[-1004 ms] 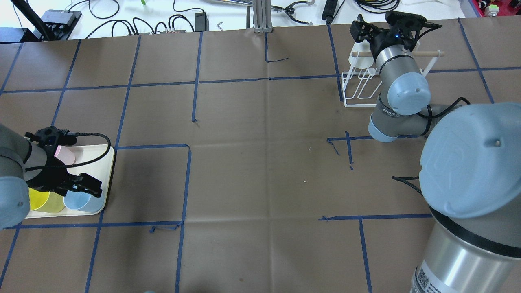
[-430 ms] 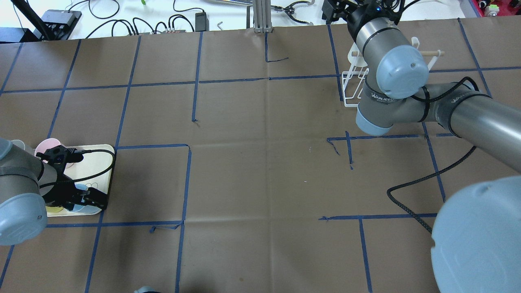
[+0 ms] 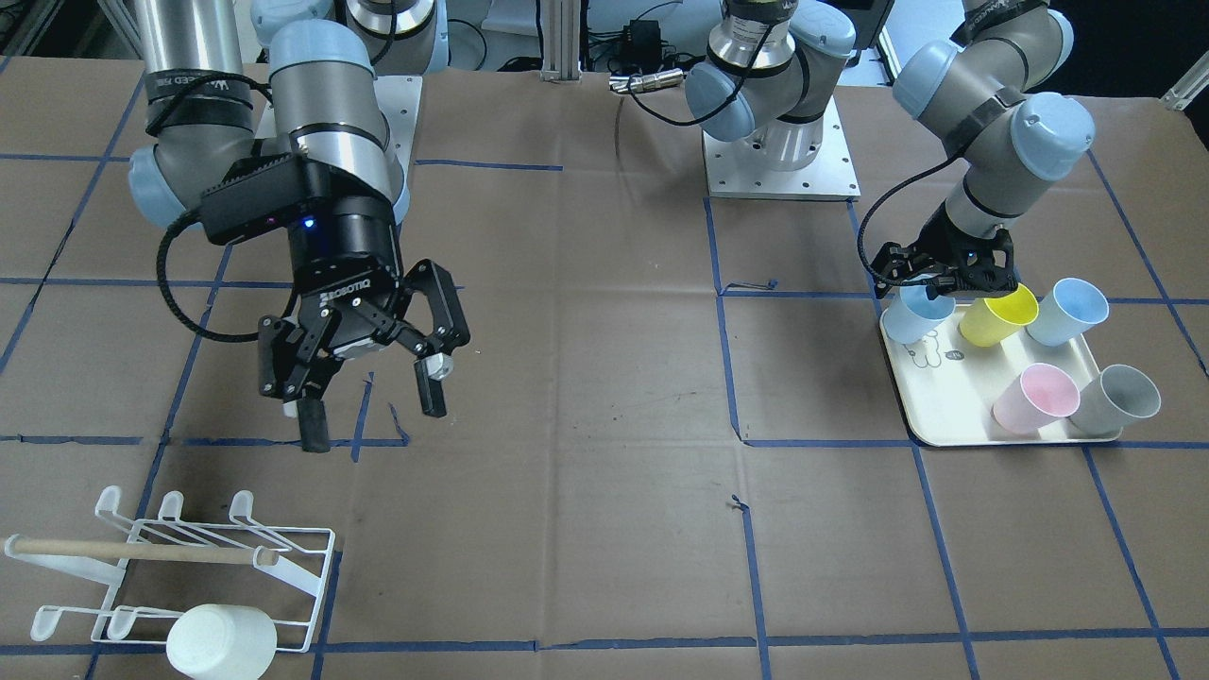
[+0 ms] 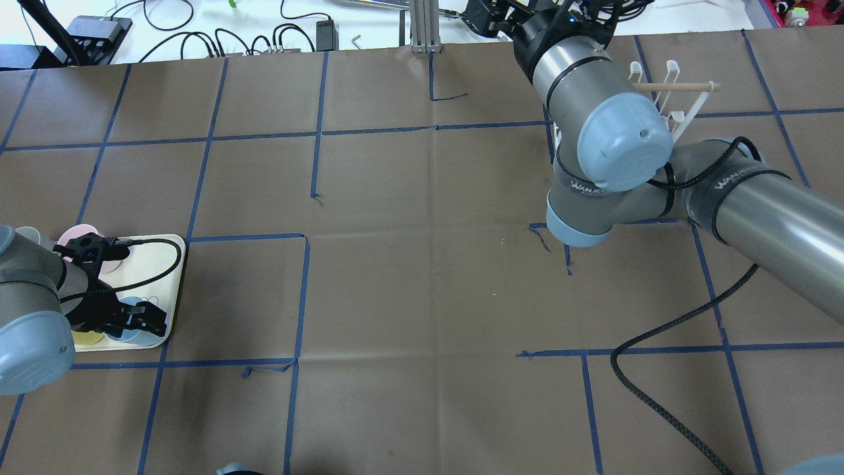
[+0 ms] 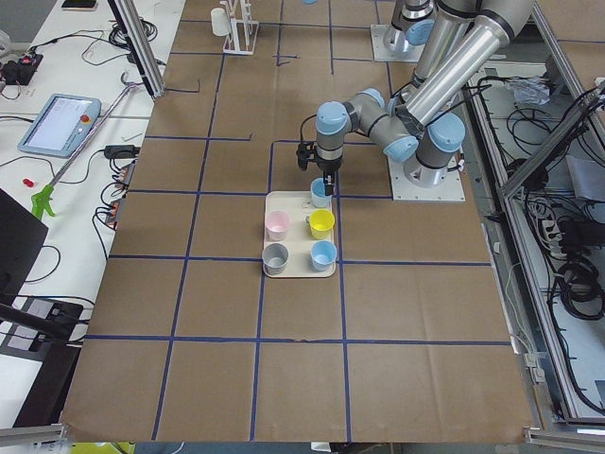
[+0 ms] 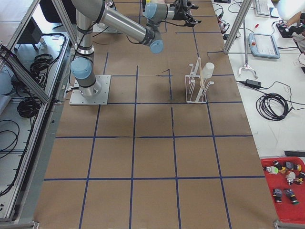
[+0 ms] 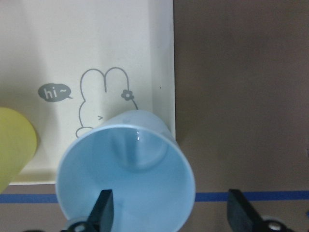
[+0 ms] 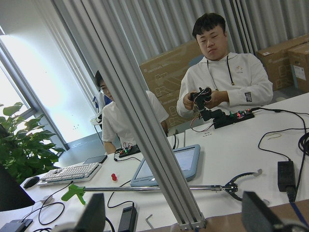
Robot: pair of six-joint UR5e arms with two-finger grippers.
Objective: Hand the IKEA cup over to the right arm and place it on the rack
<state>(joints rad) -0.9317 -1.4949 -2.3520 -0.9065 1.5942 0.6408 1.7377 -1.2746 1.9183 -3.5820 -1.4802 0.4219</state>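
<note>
A pale blue IKEA cup [image 3: 914, 319] [image 7: 125, 179] stands upright on the cream tray's [image 3: 935, 406] corner nearest the robot. My left gripper [image 3: 945, 274] [image 4: 132, 318] hangs right over it and is open. In the left wrist view one finger [image 7: 102, 212] reaches inside the rim and the other [image 7: 241, 212] stays outside, neither pressing the wall. The right arm's gripper [image 3: 371, 416] hovers open and empty above the table, some way from the white wire rack [image 3: 179, 567] [image 4: 672, 92]. A white cup [image 3: 222, 642] sits on the rack.
Yellow [image 3: 998, 314], blue [image 3: 1067, 310], pink [image 3: 1034, 397] and grey [image 3: 1119, 399] cups share the tray. Cables, a grey metal post [image 4: 422, 26] and tools line the far table edge. In the right wrist view, two people [image 8: 222, 82] sit at a white bench beyond it.
The right arm pulled away from the rack and swung toward the table's middle, leaving the white cup there. The left gripper sank lower over the pale blue cup.
</note>
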